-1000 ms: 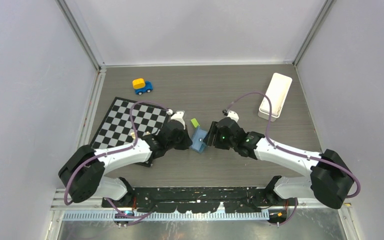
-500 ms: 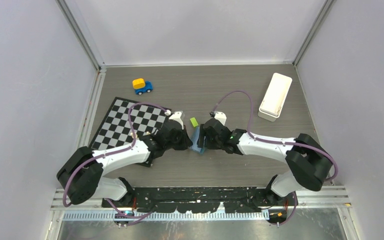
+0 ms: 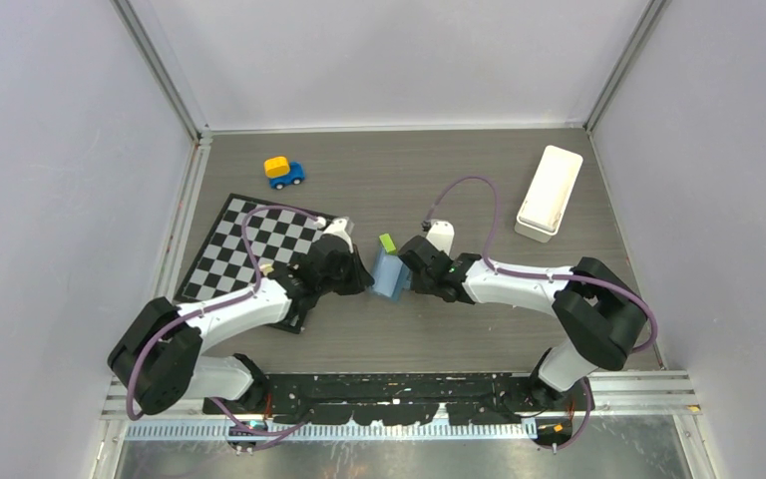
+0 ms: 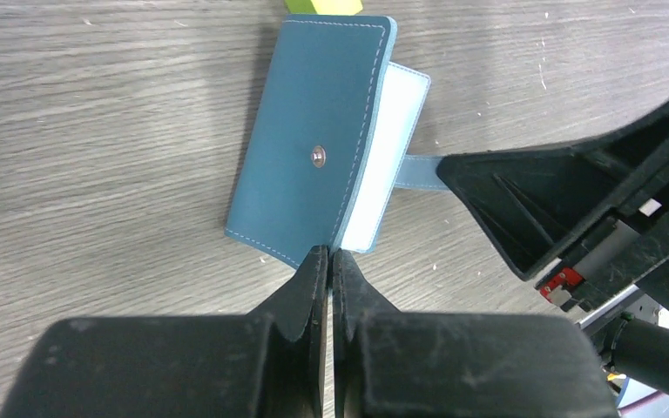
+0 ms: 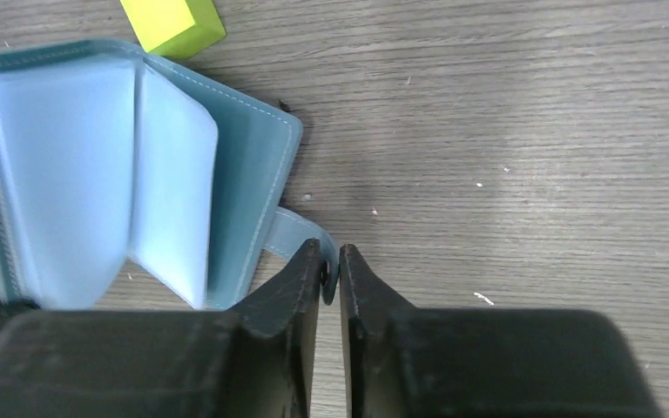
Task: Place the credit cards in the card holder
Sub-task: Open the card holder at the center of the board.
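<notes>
The wallet point(image 3: 391, 275) sits mid-table point(image 3: 439, 190). The left tool point(image 4: 327, 254), at its 9 o'clock, is clenched on the cover edge, and the right tool point(image 5: 331, 261), at 3 o'clock, on the strap point(image 5: 292, 233). Both holds are thin, so a pull could slip either and let the wallet flop shut. No cards show, and no writing is readable.

At the centre of the table point(image 3: 439, 190), the card holder point(image 3: 391, 275) lies between left gripper point(image 3: 362, 281) and right gripper point(image 3: 411, 281). Block point(image 3: 387, 242) just behind it. Mat point(image 3: 259, 244) to the left, toy car point(image 3: 283, 172) behind the mat. Tray point(image 3: 549, 193) at rear right, well apart
</notes>
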Robot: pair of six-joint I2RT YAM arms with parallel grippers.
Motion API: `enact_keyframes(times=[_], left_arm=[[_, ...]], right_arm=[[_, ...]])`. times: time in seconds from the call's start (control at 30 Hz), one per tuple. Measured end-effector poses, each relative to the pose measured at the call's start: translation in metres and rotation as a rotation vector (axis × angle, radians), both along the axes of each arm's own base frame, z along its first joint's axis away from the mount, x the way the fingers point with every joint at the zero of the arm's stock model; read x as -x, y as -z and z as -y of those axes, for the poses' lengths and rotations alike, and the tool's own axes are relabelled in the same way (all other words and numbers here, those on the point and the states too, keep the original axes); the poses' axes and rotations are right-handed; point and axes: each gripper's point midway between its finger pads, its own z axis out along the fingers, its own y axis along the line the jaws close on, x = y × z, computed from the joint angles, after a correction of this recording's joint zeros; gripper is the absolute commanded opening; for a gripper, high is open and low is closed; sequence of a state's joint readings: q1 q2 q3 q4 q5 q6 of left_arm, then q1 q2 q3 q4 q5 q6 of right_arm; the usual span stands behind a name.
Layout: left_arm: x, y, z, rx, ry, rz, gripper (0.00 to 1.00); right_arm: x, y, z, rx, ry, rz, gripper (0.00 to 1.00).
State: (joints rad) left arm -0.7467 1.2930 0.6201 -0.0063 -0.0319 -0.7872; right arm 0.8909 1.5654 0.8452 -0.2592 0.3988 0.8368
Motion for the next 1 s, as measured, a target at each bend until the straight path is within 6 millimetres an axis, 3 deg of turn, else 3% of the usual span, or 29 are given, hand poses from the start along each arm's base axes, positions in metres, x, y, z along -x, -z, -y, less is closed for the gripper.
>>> enact_keyframes(times=[0.13,0.57,0.83,1.0], left_arm=[[-0.007,0.001,-0.01,0.004,-0.026,-0.006,0.0],[-0.024,0.006,-0.049,-0.061,-0.078,-0.005,0.0],[-0.023,0.039,-0.064,-0.154,-0.067,-0.088,0.0],[-0.02,0.054,-0.062,-0.176,-0.034,-0.135,0.0]], right_arm=[[0.0,0.001,0.001,0.003,0.009,-0.003,0.01],[0.009,0.012,0.016,0.053,0.021,-0.028,0.01],[0.014,0.012,0.023,0.068,0.031,-0.036,0.01],[0.016,0.014,0.025,0.077,0.032,-0.046,0.03]])
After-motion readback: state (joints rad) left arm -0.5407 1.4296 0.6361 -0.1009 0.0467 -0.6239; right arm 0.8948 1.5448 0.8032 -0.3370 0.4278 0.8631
